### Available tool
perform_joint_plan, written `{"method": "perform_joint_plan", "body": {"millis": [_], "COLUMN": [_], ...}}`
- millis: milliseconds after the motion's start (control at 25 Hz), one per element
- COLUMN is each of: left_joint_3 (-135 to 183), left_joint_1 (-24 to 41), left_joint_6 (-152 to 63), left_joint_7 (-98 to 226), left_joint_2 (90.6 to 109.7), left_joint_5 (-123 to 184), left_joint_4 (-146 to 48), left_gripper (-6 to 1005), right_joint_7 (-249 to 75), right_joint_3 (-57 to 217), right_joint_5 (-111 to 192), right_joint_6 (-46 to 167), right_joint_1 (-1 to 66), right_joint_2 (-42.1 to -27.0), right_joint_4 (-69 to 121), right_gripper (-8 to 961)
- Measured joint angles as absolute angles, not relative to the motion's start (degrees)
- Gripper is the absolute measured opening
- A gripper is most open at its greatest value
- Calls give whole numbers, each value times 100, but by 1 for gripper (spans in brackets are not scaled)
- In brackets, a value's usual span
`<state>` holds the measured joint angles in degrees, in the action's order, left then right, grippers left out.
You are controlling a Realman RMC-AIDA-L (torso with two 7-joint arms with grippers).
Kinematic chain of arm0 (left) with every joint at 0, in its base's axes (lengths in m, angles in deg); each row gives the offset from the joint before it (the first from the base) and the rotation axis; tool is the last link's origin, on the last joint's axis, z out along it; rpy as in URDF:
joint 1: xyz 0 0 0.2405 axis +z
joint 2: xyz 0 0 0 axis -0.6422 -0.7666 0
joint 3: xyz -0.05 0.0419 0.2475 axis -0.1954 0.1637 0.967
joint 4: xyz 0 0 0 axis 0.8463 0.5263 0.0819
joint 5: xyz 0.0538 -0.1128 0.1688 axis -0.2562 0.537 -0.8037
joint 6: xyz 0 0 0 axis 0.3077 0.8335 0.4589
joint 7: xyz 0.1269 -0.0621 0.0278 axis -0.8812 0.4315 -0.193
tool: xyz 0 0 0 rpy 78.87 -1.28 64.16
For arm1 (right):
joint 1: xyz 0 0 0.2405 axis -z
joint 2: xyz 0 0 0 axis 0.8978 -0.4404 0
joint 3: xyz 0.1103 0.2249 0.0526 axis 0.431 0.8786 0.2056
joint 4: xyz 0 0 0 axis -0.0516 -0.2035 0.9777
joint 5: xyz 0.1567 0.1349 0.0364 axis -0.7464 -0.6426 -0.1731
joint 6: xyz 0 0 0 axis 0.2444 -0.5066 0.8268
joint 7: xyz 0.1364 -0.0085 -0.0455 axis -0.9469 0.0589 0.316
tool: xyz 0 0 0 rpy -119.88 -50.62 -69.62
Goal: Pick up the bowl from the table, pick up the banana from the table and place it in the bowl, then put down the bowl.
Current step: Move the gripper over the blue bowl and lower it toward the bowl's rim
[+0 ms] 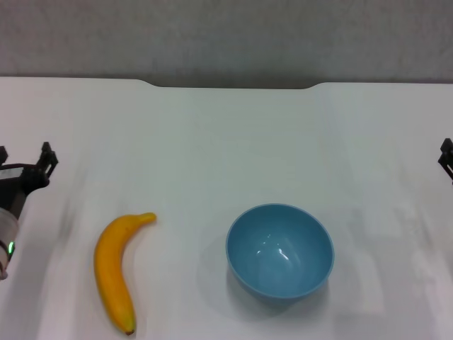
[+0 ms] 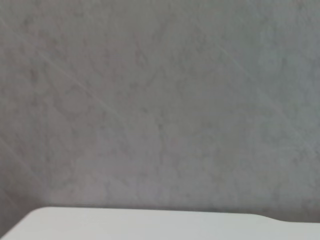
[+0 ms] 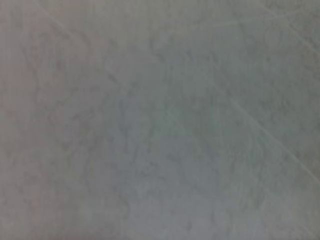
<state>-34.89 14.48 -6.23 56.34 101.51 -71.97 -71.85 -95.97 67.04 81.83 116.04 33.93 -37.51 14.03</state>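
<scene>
The light-blue bowl [image 1: 279, 249] stands upright on the white table [image 1: 226, 142], near the front and right of centre, with nothing in it. The yellow banana [image 1: 115, 270] lies flat to the bowl's left, stem pointing toward the bowl and dark tip toward the front edge. My left gripper [image 1: 25, 154] hovers at the far left edge, left of and beyond the banana, open and holding nothing. Only a dark tip of my right gripper [image 1: 446, 160] shows at the far right edge, well clear of the bowl. Neither wrist view shows the bowl or the banana.
The table's far edge has a shallow notch [image 1: 233, 86] against a grey wall [image 1: 226, 35]. The left wrist view shows that grey wall [image 2: 160, 100] and a strip of the table [image 2: 150, 225]. The right wrist view shows only a grey surface.
</scene>
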Motion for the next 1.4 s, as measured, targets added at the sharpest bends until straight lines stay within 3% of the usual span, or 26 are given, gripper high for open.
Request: {"method": "perform_joint_plan", "body": {"millis": [760,1400], "left_joint_3": [-3249,-3229], "left_joint_1": [1275,1435], "left_joint_6": [-921,-941], "left_joint_7": [5612,5573], "left_joint_2": [10145,10151], "left_joint_5": [-7282,-7276], "left_joint_4": [-7225,-7182], "left_gripper": [811,812], "right_joint_7": [-9696,-11040], "right_joint_3": [6854,6745], "right_joint_5": [8332,9520], "right_joint_6": [11170,10686], "right_joint_1": [3462,3115], "right_joint_2": [-3744,-3704], "right_joint_4": [1438,2439], "right_gripper": [824,823]}}
